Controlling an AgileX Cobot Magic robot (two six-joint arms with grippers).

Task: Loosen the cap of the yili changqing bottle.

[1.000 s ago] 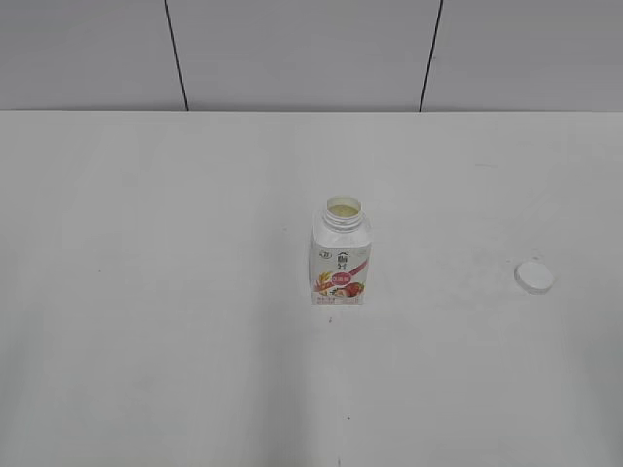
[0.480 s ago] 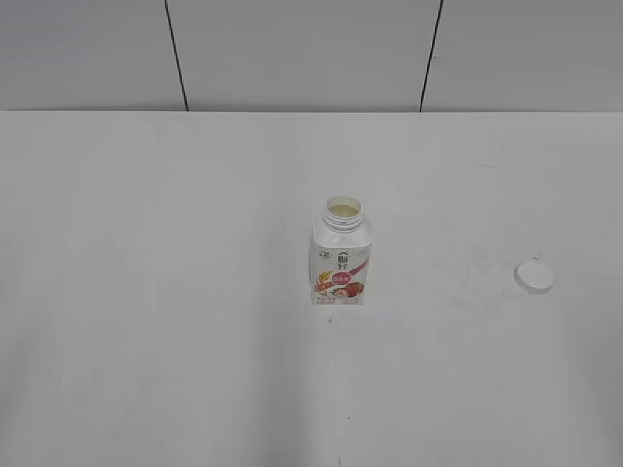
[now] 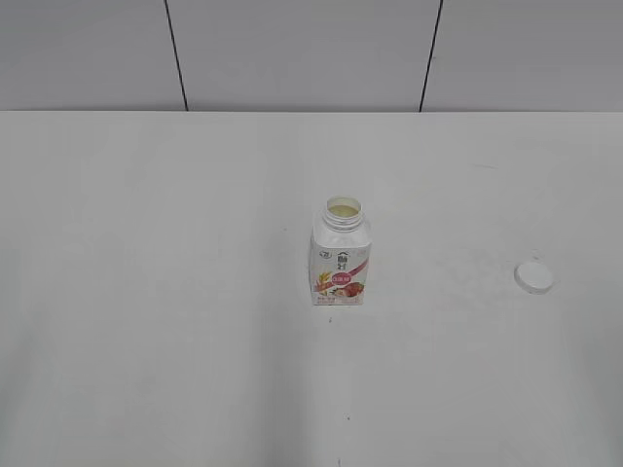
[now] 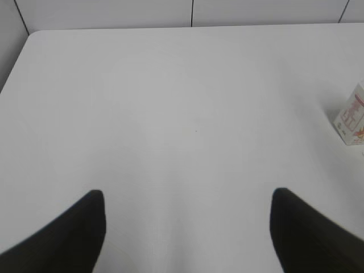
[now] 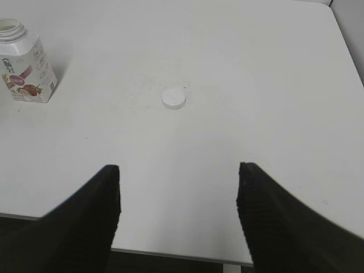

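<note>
The yili changqing bottle (image 3: pixel 341 261) stands upright in the middle of the white table, its neck open with no cap on it. It also shows in the right wrist view (image 5: pixel 24 68) and at the right edge of the left wrist view (image 4: pixel 352 116). The white cap (image 3: pixel 533 277) lies flat on the table well to the bottle's right, and shows in the right wrist view (image 5: pixel 173 99). My left gripper (image 4: pixel 187 199) is open and empty over bare table. My right gripper (image 5: pixel 177 173) is open and empty, near the table's front edge, short of the cap. Neither gripper shows in the exterior view.
The white table (image 3: pixel 146 292) runs to a grey panelled wall (image 3: pixel 292 49) at the back. Its front edge (image 5: pixel 170 253) lies under my right gripper. The table's right edge (image 5: pixel 347 51) shows in the right wrist view.
</note>
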